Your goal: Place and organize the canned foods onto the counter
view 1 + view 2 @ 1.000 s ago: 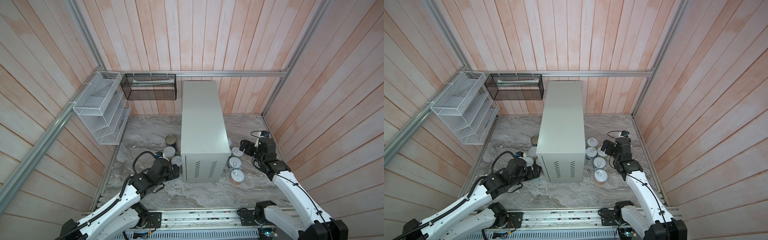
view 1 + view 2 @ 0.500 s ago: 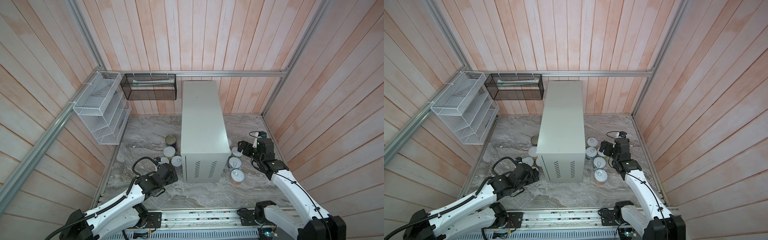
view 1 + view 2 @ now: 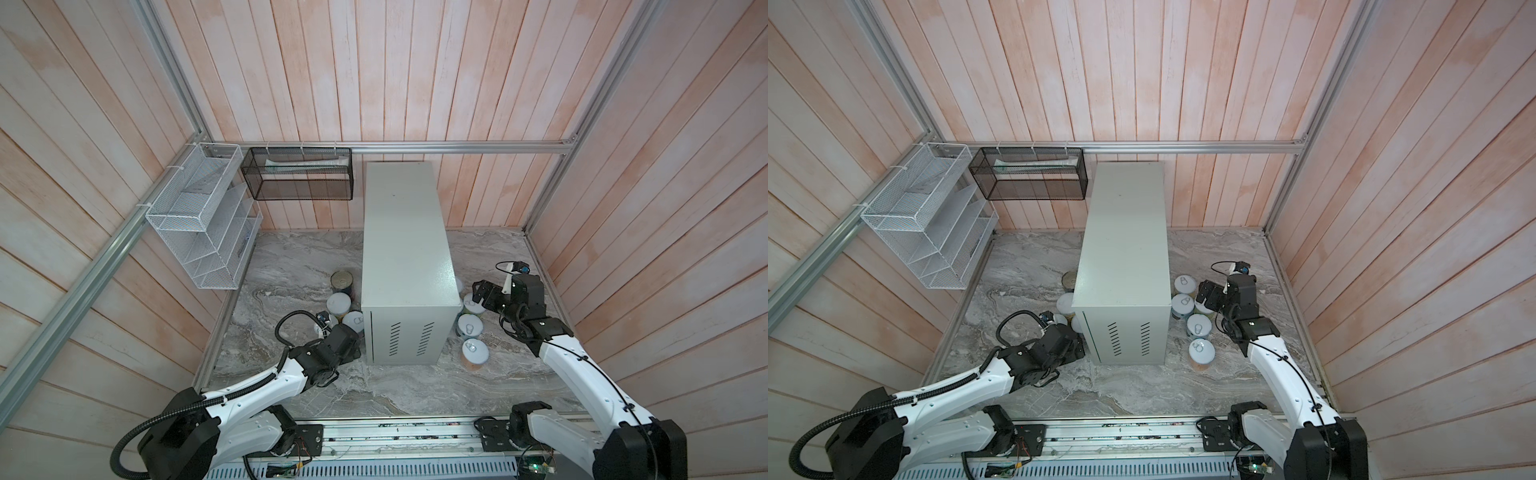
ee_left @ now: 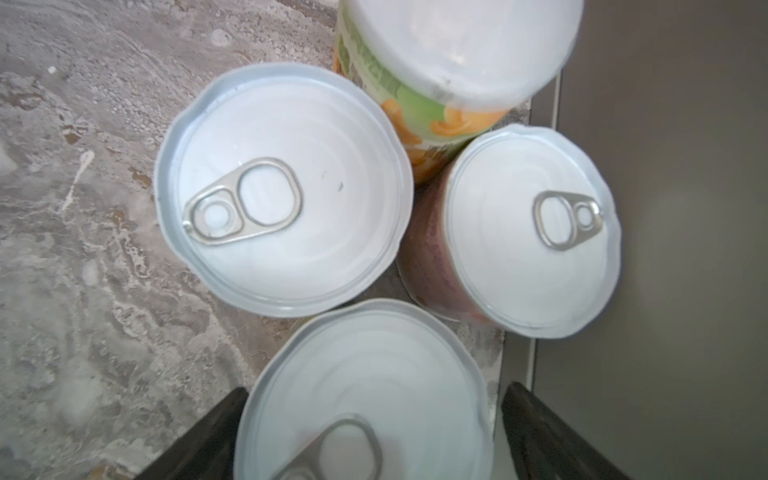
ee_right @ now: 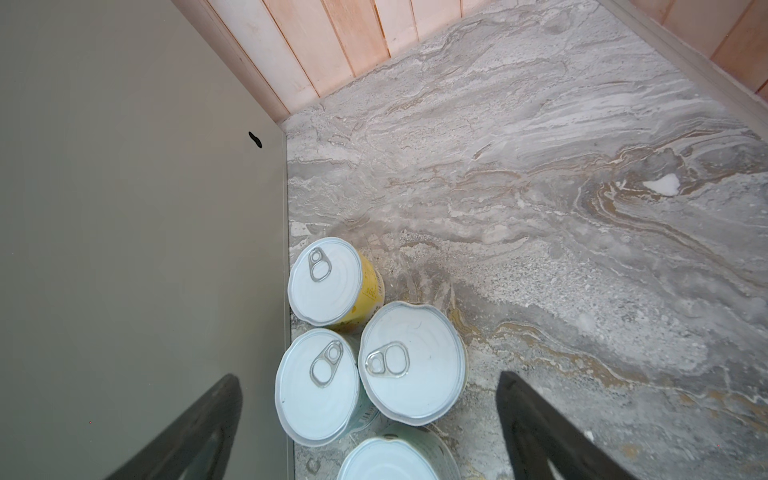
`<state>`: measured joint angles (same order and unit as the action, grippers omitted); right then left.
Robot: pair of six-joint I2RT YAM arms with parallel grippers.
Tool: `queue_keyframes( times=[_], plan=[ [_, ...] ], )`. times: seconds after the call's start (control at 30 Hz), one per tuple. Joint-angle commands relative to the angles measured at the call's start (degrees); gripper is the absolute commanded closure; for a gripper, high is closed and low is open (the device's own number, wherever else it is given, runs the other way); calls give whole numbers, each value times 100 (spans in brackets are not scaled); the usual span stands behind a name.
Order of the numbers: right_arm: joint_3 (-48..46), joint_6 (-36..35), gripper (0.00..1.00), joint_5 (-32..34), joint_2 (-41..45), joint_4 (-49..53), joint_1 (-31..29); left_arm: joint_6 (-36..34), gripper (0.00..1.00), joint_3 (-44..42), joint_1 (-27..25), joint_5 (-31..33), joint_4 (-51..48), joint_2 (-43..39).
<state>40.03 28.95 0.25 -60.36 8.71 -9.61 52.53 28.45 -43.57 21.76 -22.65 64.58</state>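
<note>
Straddling the nearest can, the left pincer stands apart, one finger on each side of the lid, with the box wall close beside one finger; whether the pads touch the can I cannot tell. To pick well, I judge it should sink until the pads meet the can's wall under the rim. It should then centre, close firmly and lift straight up, so the close-packed neighbours are not tipped. The right pincer also stands apart, empty, above a cluster of cans beside the box. One finger hangs beside the box wall, so it likely needs to shift outward before descending. All cans stand on the tabletop on either side of the box, whose top is bare. No brand is legible: the green-and-orange can has blurred letters, the pink can shows nothing readable, and the yellow can has print too small. Farther back stands a dark tin.
</note>
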Motion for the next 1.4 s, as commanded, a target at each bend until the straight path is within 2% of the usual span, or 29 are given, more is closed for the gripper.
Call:
queue_keyframes(
  times=[0.0,0.33,0.6,0.8,0.9,0.93,1.03,1.07,1.2,1.37],
  plan=[
    [-91,25,5,-84,-63,-112,38,11,6,-167,-16,307,332,59],
    [-239,102,8,-218,-203,-311,46,135,9,-497,-15,447,656,192],
    [-373,113,9,-223,-228,-414,42,29,11,-362,-18,627,852,611],
    [-447,94,10,-219,-193,-475,46,208,19,-430,-19,520,995,820],
    [-499,111,10,-232,-180,-523,41,279,37,-513,-20,450,1004,820],
    [-516,111,10,-227,-185,-532,46,287,46,-524,-32,437,983,806],
    [-540,111,10,-237,-214,-568,44,288,87,-575,-24,426,910,728],
    [-549,111,10,-228,-227,-574,41,284,97,-577,-18,425,875,695],
    [-586,128,10,-242,-223,-606,45,234,100,-397,-37,343,438,481],
    [-619,146,10,-264,-140,-581,52,89,100,104,-37,154,-641,-242]
  ],
)
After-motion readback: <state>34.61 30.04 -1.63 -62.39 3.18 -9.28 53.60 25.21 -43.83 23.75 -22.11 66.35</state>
